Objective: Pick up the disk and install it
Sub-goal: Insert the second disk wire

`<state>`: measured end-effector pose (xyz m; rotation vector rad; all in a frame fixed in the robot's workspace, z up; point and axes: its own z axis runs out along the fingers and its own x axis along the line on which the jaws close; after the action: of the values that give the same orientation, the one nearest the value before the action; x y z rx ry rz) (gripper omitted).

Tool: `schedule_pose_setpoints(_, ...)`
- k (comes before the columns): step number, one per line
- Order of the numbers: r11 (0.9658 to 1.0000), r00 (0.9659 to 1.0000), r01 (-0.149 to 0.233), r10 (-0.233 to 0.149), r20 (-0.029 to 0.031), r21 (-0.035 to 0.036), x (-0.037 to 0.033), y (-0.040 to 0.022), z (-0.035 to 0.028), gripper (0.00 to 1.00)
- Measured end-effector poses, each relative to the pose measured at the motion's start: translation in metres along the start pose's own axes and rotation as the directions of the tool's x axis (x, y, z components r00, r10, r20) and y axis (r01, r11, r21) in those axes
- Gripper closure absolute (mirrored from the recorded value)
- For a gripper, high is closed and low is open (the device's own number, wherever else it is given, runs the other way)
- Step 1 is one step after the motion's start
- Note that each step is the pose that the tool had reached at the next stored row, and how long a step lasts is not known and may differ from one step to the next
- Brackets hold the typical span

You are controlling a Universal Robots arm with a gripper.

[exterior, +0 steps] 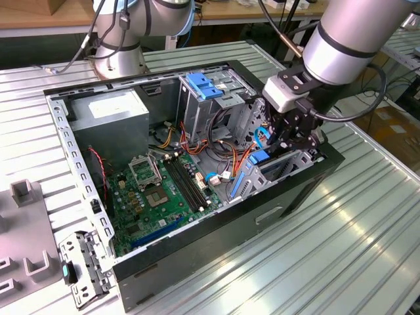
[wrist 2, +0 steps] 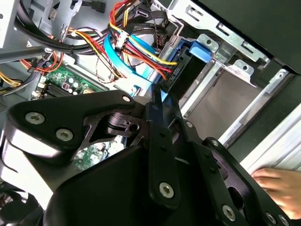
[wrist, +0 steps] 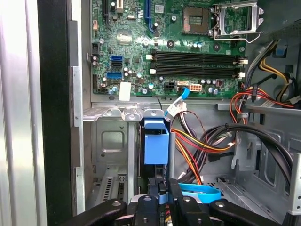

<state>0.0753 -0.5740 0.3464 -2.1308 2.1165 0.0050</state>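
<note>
Right of centre in the exterior view, gripper (exterior: 286, 139) inside the computer case (exterior: 197, 275), fingers part open at the disk (wrist: 155, 146) (blue carrier, standing upright in the drive bay (wrist: 113, 141)).

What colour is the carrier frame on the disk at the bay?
Bright blue, clearest in the first wrist view, on the disk just ahead of the gripper.

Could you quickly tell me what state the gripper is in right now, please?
Gripper: part open at the disk, which stands on edge in the drive bay at the corner of the computer case.
</note>
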Motion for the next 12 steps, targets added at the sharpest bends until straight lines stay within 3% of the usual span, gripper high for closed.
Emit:
schedule_pose_setpoints(7,1.0,1.0,0.0,0.0,-0.0003,0.0,-0.002,-0.0017,-0.0182,0.76)
schedule_pose_setpoints(8,1.0,1.0,0.0,0.0,-0.0035,-0.0001,-0.002,-0.0018,-0.0182,0.89)
schedule_pose_setpoints(12,1.0,1.0,0.001,-0.001,-0.0089,-0.0002,-0.002,-0.0017,-0.0182,0.89)
